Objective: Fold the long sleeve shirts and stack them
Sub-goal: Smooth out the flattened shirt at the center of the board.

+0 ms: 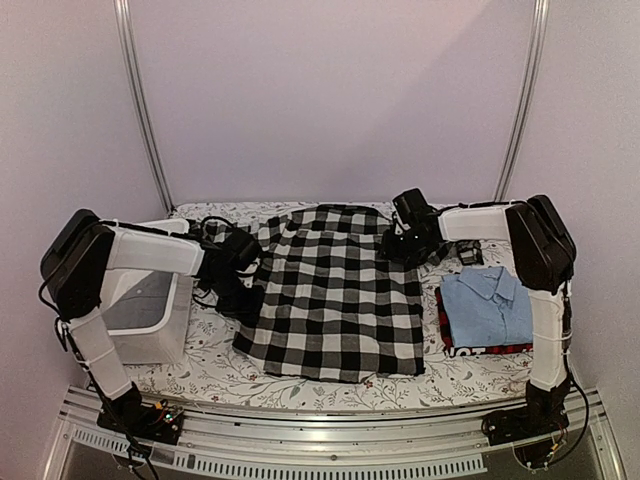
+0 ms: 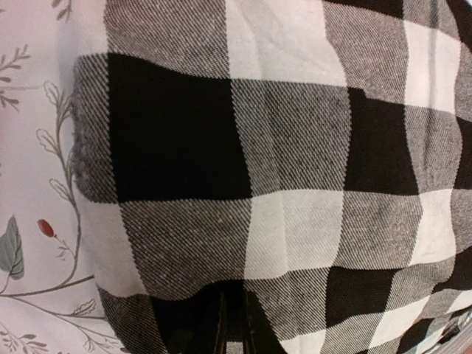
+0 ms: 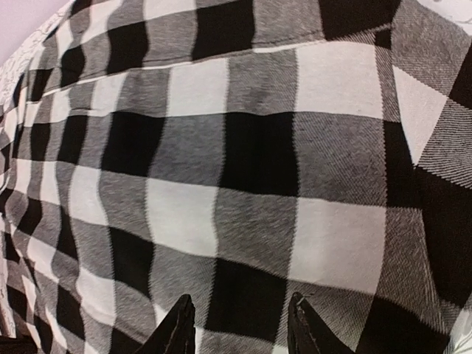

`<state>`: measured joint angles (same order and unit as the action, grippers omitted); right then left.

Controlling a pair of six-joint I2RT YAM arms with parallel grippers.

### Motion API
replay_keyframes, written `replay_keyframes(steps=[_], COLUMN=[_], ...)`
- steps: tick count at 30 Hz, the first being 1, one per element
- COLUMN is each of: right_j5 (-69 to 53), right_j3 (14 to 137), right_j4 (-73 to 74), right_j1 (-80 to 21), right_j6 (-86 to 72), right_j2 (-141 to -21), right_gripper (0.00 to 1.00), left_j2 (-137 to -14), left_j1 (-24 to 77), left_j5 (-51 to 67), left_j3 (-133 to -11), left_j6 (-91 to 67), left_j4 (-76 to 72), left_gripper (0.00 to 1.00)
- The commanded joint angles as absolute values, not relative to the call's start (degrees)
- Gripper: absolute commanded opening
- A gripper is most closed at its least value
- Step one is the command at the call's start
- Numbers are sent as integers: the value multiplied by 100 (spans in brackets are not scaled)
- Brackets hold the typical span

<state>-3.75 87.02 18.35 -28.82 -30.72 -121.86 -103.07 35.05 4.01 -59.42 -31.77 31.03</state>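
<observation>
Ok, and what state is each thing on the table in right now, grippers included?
checked shirt: spread flat mid-table, not stacked.
light blue shirt: folded, lying on the red-and-black shirt.
red-and-black shirt: folded, bottom of the stack at right.
white tub: upright at left, top open.
left gripper: fingers nearly together, apparently pinching the checked shirt's left edge.
right gripper: partly open, over the checked shirt.

Rear wall (image 1: 330,90): plain, pale lilac, well behind the left gripper (image 1: 246,268) and the right gripper (image 1: 404,246). Left pole (image 1: 145,110), aluminium, rises beyond and outboard of the left gripper; right pole (image 1: 522,100) does likewise beyond the right gripper. Table (image 1: 300,385) beneath both grippers has a white floral-print cover. Aluminium rail (image 1: 330,440) along its near edge. Lighting soft and even.
</observation>
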Motion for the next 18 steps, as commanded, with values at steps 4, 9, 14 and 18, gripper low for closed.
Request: replay_keyframes(steps=[4, 9, 14, 18], right_j5=[-706, -921, -1111, -1309], right_j3=[8990, 9233, 10134, 11173], right_j4=[1724, 1773, 2166, 2636], right_j1=[-2418, -2108, -1857, -1631], right_j6=[-2979, -2937, -2780, -2643], right_j2=[-13024, -13324, -13926, -14467], right_gripper=[40, 40, 40, 40], left_j2=[-10054, -10029, -10343, -10620], left_j1=[3454, 3473, 3498, 3565], left_j5=[308, 464, 689, 927], left_j3=[-5421, -5287, -5582, -5950], left_j6=[-3301, -3299, -3270, -3325], left_j4=[2929, 2905, 2788, 2713], left_gripper=[9, 7, 6, 5])
